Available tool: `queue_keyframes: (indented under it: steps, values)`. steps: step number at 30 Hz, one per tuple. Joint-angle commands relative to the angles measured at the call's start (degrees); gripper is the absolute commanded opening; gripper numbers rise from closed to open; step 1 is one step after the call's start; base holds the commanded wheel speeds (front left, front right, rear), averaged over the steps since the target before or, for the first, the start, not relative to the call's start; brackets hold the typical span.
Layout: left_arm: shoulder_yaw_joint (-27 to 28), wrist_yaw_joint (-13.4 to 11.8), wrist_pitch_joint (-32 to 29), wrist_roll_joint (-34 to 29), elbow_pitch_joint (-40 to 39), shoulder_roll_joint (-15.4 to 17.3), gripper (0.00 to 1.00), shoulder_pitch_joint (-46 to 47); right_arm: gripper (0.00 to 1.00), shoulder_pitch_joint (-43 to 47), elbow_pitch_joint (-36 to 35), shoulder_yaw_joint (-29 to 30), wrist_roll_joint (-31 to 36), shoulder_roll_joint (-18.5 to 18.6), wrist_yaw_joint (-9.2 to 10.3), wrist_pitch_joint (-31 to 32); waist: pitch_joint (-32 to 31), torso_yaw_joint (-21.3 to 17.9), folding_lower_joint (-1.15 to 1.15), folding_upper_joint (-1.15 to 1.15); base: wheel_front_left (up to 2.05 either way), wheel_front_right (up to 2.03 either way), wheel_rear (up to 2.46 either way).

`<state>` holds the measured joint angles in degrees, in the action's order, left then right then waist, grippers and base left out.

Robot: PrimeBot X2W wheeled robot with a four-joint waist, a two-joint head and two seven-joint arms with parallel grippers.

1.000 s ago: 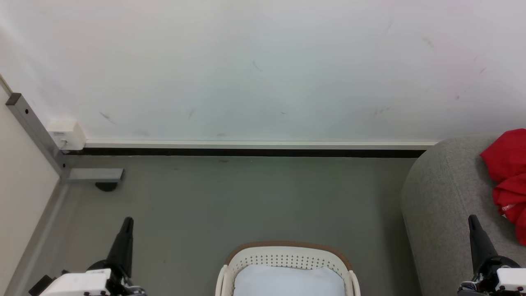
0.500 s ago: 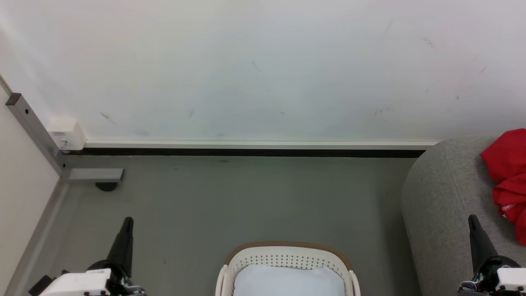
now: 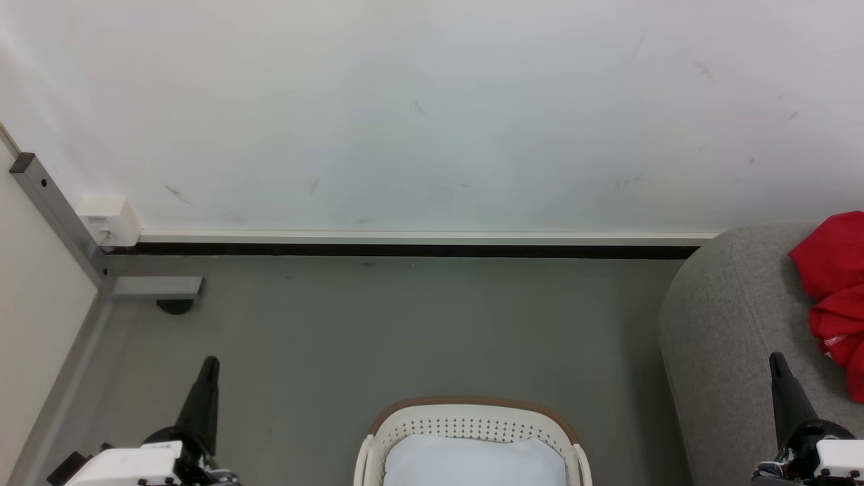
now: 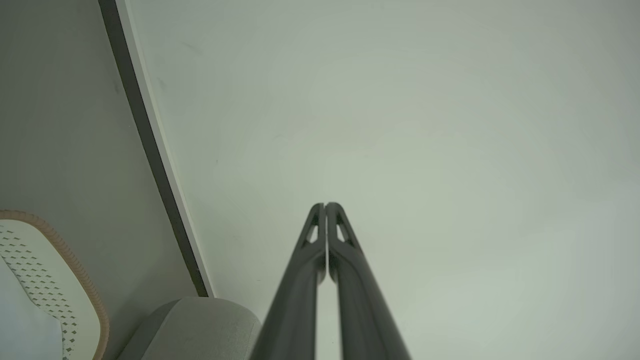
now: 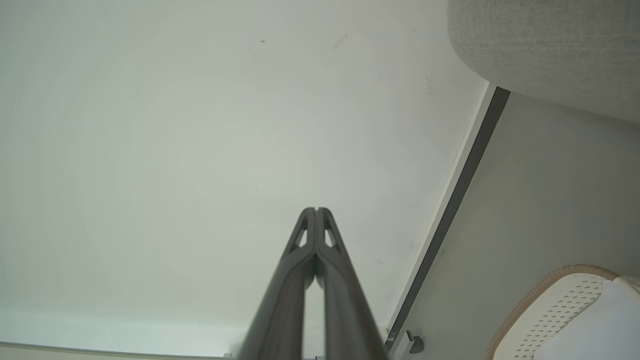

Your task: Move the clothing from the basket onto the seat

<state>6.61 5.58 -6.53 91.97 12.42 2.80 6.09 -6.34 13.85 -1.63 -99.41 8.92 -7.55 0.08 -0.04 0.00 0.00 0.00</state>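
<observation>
Over grey floor (image 3: 405, 324) by white wall (image 3: 432, 101), left tool (image 4: 325, 205) and right tool (image 5: 316, 210) sit closed.

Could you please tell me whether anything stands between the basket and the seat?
Nothing visible does. In the head view, bare grey floor separates the basket from the seat. The red clothing already lies on the seat, and the basket shows a pale pad.

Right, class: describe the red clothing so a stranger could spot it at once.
Find the big grey seat at the head view's right. On it, against the picture's right edge, lies the crumpled clothing. Its neighbours are grey or white; it alone is bright red.
</observation>
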Motion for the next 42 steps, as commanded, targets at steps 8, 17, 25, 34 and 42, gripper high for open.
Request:
queue_keyframes:
  steps: [8, 17, 25, 34, 42]
  values:
    - [0.16, 0.16, -0.24, 0.69, -0.24, 0.11, 0.0, 0.53, 0.0, -0.29, -0.25, -0.13, -0.34, 0.43, 0.12, -0.16, 0.0, 0.0, 0.0, 0.0, 0.0, 0.0, 0.0]
    - [0.16, 0.16, -0.24, 0.69, -0.25, 0.11, 0.0, 0.53, 0.0, -0.28, -0.27, -0.26, -0.36, 0.53, 0.12, -0.3, 0.0, 0.0, 0.0, 0.0, 0.0, 0.0, 0.0]
    - [0.16, 0.16, -0.24, 0.69, -0.25, 0.11, 0.0, 0.53, 0.0, -0.28, -0.29, -0.36, -0.38, 0.63, 0.12, -0.42, 0.0, 0.0, 0.0, 0.0, 0.0, 0.0, 0.0]
    - [0.16, 0.16, -0.24, 0.69, -0.25, 0.11, 0.0, 0.53, 0.0, -0.27, -0.29, -0.46, -0.54, 0.73, 0.12, -0.52, 0.0, 0.0, 0.0, 0.0, 0.0, 0.0, 0.0]
    - [0.16, 0.16, -0.24, 0.69, -0.25, 0.11, 0.0, 0.53, 0.0, -0.27, -0.3, -0.56, -0.67, 0.8, 0.12, -0.57, 0.0, 0.0, 0.0, 0.0, 0.0, 0.0, 0.0]
